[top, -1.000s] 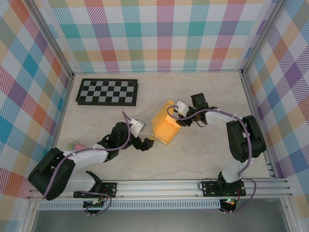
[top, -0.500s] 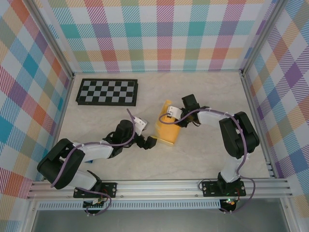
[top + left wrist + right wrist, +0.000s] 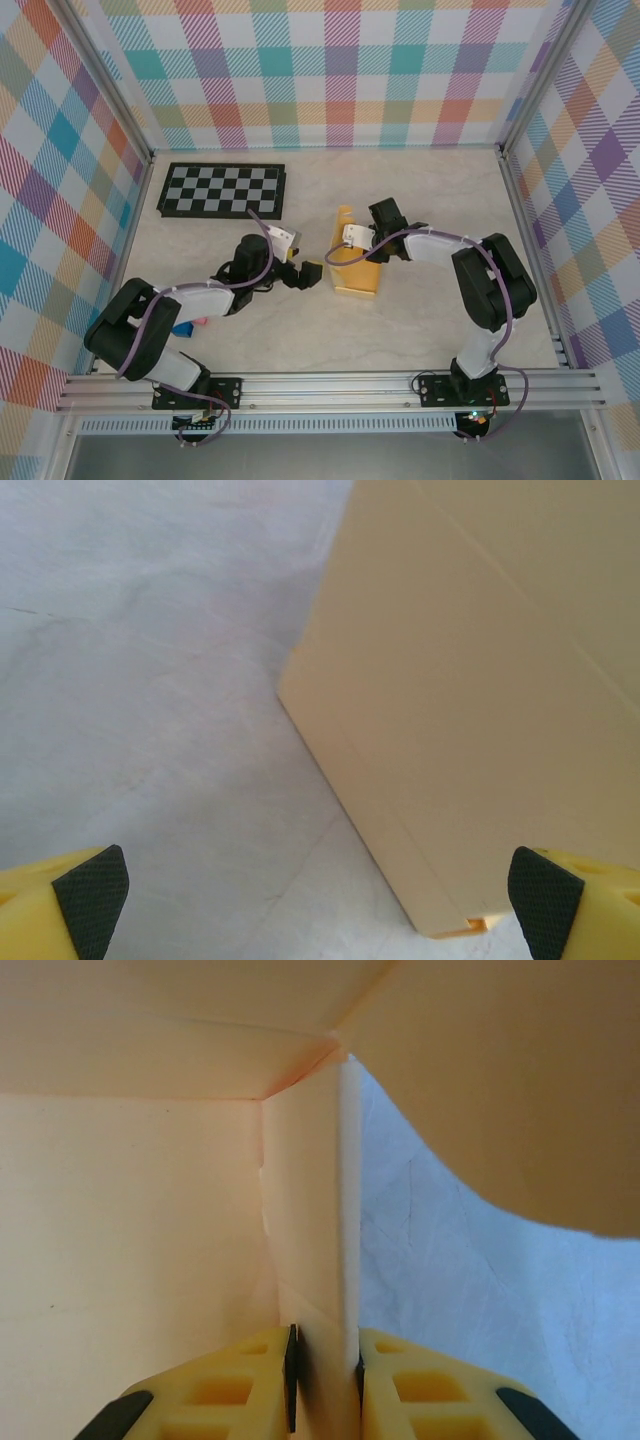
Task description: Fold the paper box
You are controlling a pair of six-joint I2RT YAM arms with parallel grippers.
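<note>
R hand (image 3: pixel 325 1360) is pressed together on a thin upright wall of the paper box (image 3: pixel 150 1240). The card is sandwiched btwn its two yellow fingers, w/ the hand reaching into the box's open side. L hand (image 3: pixel 318 900) is spread wide w/ nothing btwn its pads. The box's outer face is just ahead of it, prob. not touching.

Largest first:
- Pale marbled tabletop (image 3: pixel 430 190) carries everything.
- Checkerboard panel (image 3: pixel 222 190) lies flat at the back left.
- Paper box (image 3: pixel 357 278) sits right of the checkerboard & nearer the arms, well apart from it. It's partly erected, w/ a flap standing up at its far end.
- L hand is nearer the arms than the checkerboard's right end; R hand is further right again, on the box.

Handling, my read: thin card, v. light, stiff only along the panels & springy at the creases. It'll prob. skate on the smooth tabletop if pushed w/o a brace, and a hard squeeze mid-panel would dent it or add a wrong crease. Best hold is flap edges close to a crease, one hand pinching while the other backs up the outer wall.

Hard to make out:
- R wrist view is too close to say which wall or tab is pinched.
- From above, R wrist covers the box's inside & any tabs.
- L wrist view cuts off the box's top.
- Small pink & blue bits (image 3: pixel 192 324) lie near the L arm, nearer the arms than the checkerboard's left end, too small to identify.
</note>
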